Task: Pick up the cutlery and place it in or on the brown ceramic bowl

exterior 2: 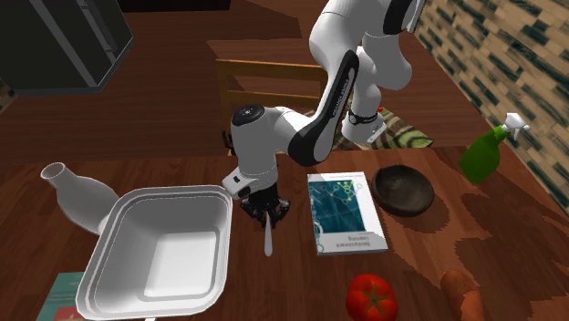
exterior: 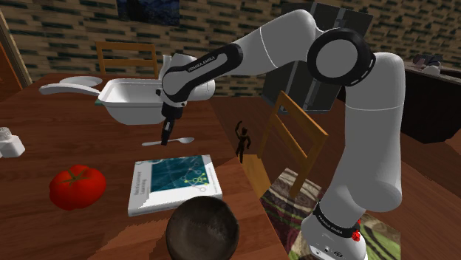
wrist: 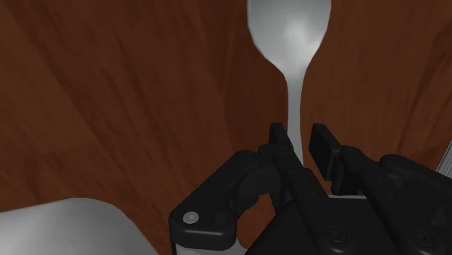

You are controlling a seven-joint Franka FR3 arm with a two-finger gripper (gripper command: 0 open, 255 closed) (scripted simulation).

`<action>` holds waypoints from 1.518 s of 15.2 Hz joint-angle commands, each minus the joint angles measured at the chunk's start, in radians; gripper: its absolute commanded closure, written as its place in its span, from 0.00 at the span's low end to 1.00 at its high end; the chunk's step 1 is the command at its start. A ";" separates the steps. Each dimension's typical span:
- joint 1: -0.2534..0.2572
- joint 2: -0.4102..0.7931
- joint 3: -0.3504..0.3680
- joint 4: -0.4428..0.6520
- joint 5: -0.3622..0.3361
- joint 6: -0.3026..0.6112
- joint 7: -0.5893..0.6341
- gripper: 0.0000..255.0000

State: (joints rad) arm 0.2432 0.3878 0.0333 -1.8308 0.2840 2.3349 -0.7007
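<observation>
Here we go: the gripper (wrist: 298, 139) straddles the spoon (wrist: 290, 36) by its thin handle on the table (exterior: 89, 140), near side of the white tray (exterior: 129, 111), with fingers (wrist: 279, 141) apart and one seemingly clear of it, so an off-centre squeeze could skew the spoon and drop it short of the dark brown bowl (exterior: 201, 229), nearer still.
</observation>
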 commanded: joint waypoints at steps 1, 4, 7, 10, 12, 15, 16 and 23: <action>0.000 0.000 0.000 0.000 0.000 0.000 0.000 1.00; 0.000 0.000 0.000 0.000 0.000 0.000 0.000 1.00; 0.000 -0.007 -0.001 0.004 -0.002 -0.010 0.003 1.00; 0.001 -0.027 -0.003 0.017 -0.008 -0.043 0.013 1.00; 0.001 -0.039 -0.005 0.027 -0.012 -0.064 0.019 1.00; 0.001 -0.057 -0.006 0.043 -0.018 -0.097 0.029 1.00; 0.001 -0.062 -0.007 0.049 -0.020 -0.109 0.032 1.00; 0.001 -0.096 -0.011 0.097 -0.032 -0.188 0.053 1.00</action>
State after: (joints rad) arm 0.2455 0.2984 0.0237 -1.7377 0.2530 2.1574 -0.6486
